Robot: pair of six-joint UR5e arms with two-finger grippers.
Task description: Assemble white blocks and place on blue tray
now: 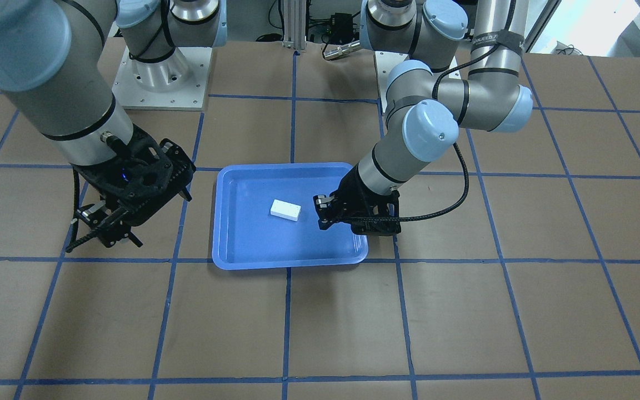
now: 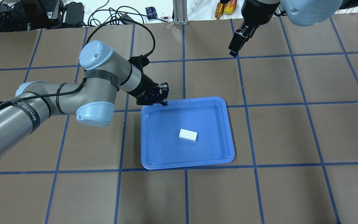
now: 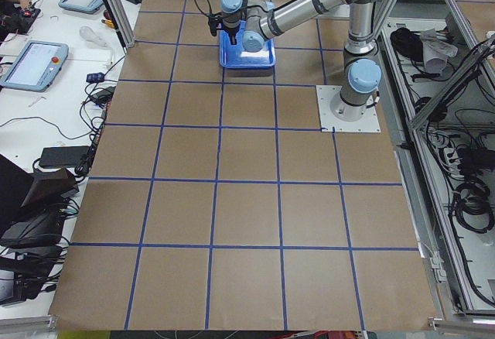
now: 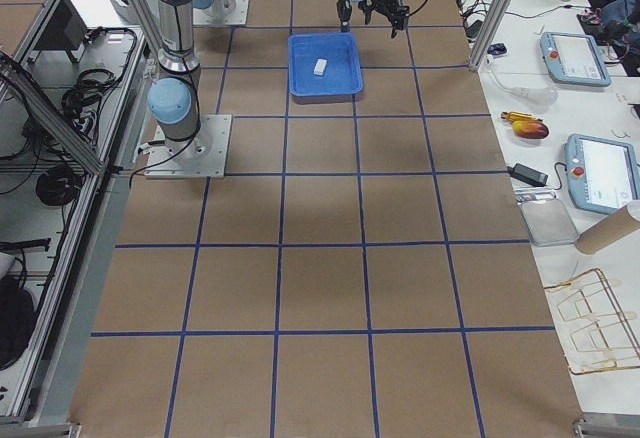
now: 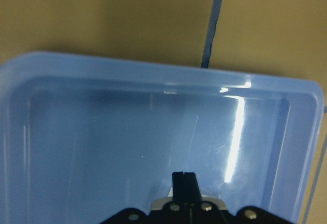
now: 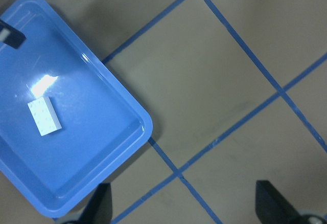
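Note:
The white blocks, joined into one short white brick point(image 1: 285, 210), lie flat near the middle of the blue tray point(image 1: 289, 264). The brick also shows in the overhead view point(image 2: 188, 135) and the right wrist view point(image 6: 44, 115). My left gripper point(image 1: 320, 214) is shut and empty. It hovers over the tray's edge point(image 2: 185, 166) at one corner, apart from the brick; its fingertips point(image 5: 184, 180) are pressed together above the tray floor. My right gripper point(image 1: 106, 233) is open and empty, raised off to the side of the tray point(image 6: 138, 116).
The table is covered in brown paper with a grid of blue tape lines point(image 2: 183, 77). The arms' white base plates point(image 1: 161, 78) stand at the robot's side. Cables and tools point(image 2: 222, 7) lie beyond the far edge.

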